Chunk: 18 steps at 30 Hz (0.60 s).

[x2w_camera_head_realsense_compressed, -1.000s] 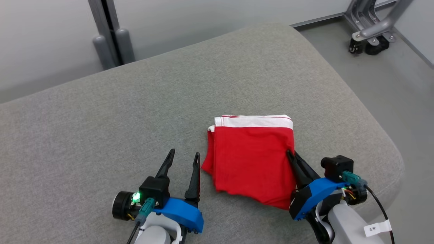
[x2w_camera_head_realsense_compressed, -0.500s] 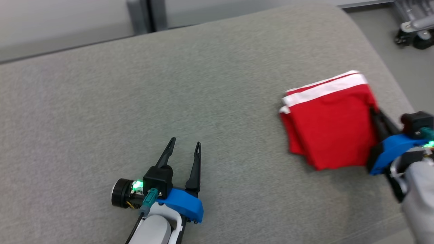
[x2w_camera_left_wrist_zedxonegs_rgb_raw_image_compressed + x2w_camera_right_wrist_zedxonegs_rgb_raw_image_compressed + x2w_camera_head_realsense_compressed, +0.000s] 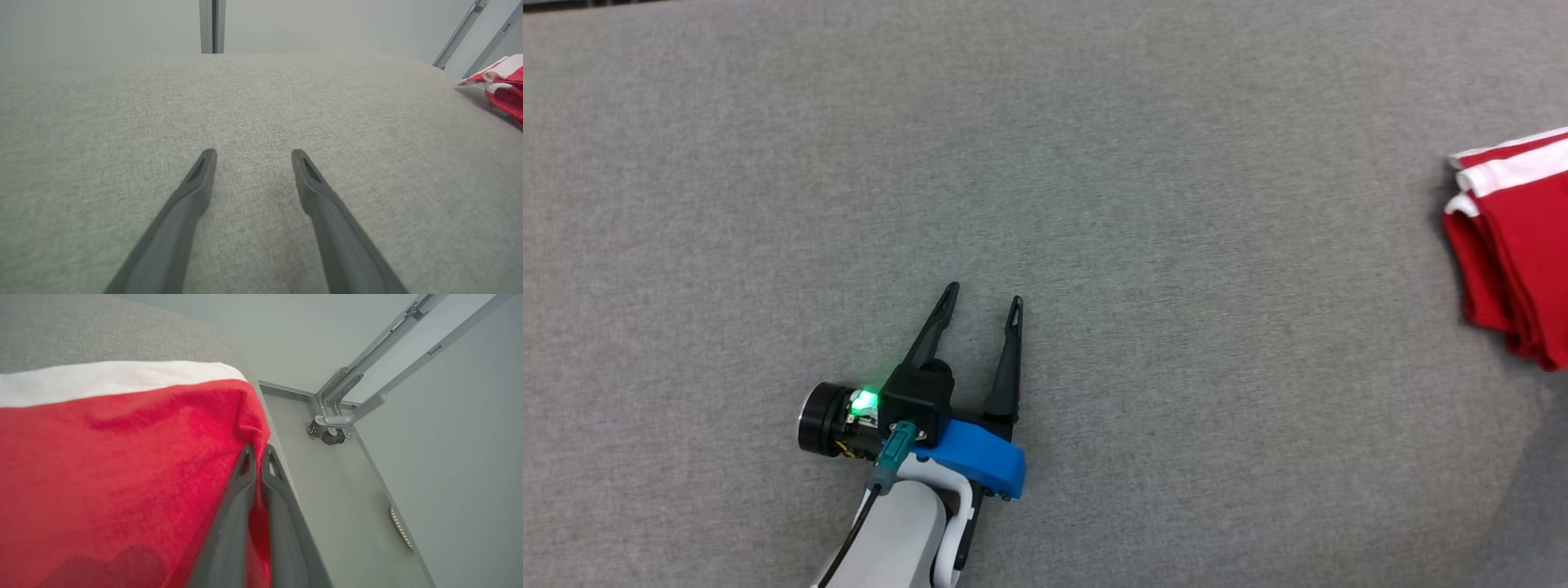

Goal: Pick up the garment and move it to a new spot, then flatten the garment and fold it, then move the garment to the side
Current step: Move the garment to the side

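Folded red garment [image 3: 1515, 245] with a white band sits at the far right edge of the head view, cropped by the frame, so its long axis is hard to call. The white band edge faces away from the robot.

Right pincer [image 3: 258, 451]: fingers pressed together, pinching the garment's right-hand edge. In the right wrist view, red cloth bunches at the fingertips. The grip point is right by the rounded corner of the table [image 3: 1094, 163], with the floor [image 3: 347, 490] and a metal frame on a caster [image 3: 333, 426] just past it. Can't tell if the stack is lifted or dragging. The left wrist view shows a shadow under its near side.

Left pincer [image 3: 984, 294]: fingers spread, holding nothing, low over bare grey fabric mid-table and pointing away from the robot.

Key relation: the garment is well apart from the left pincer, off to its right. The right arm is the nearer one and already has hold, so this is a one-arm job.

Judgement: folding looks done and this is the move-to-the-side step. The next move likely needs a set-down fully on the table before the grip is released.

Risk: the stack is close to the corner, so it could slide off or the fold could come undone.
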### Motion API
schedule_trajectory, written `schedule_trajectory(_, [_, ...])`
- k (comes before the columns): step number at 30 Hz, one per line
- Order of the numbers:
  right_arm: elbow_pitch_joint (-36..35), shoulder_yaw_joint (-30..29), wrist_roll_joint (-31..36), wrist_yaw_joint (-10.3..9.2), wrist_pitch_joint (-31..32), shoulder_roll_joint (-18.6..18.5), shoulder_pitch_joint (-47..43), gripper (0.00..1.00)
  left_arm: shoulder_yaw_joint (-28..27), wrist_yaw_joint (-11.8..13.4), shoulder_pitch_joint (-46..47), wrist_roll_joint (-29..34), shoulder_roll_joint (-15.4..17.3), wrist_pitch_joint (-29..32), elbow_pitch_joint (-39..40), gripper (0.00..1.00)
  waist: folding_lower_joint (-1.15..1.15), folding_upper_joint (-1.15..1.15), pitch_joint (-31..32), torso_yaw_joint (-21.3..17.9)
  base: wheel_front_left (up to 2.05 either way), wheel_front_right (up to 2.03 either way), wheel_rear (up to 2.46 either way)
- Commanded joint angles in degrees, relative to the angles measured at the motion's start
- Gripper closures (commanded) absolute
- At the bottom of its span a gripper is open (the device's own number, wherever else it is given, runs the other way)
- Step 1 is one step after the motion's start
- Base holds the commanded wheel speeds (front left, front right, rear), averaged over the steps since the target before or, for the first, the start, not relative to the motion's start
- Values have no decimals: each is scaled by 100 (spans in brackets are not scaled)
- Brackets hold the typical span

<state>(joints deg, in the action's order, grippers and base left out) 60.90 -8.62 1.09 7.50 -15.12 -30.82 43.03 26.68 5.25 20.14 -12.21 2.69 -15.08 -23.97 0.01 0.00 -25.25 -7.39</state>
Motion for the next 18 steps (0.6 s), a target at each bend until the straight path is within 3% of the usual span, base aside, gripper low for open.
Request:
schedule_trajectory(1, [64,-233,154,0,-3,-83,96,100,-13,25,52,3,46,-10,-38,0,-1,0,-85,101,0,0,0])
schedule_trajectory(2, [68,-425,257,-1,-3,-102,111,100,-5,28,56,-7,57,-5,-40,0,-1,0,-87,114,0,0,0])
schedule_trajectory(3, [-8,-565,386,0,-4,-101,106,31,7,34,61,-19,59,-3,-38,0,-1,0,-84,125,0,0,0])
schedule_trajectory(4, [5,-715,513,0,-3,-82,79,0,23,47,67,-31,59,-1,-33,0,-1,0,-79,132,0,0,0])
schedule_trajectory(10, [-479,-1574,805,0,-2,345,121,0,-38,94,3,-81,44,-2,33,0,-1,0,76,124,0,0,0])
schedule_trajectory(18, [-2057,-785,-194,0,-2,1333,-412,0,-387,175,-262,-150,21,-8,134,0,-1,0,600,177,0,0,0])
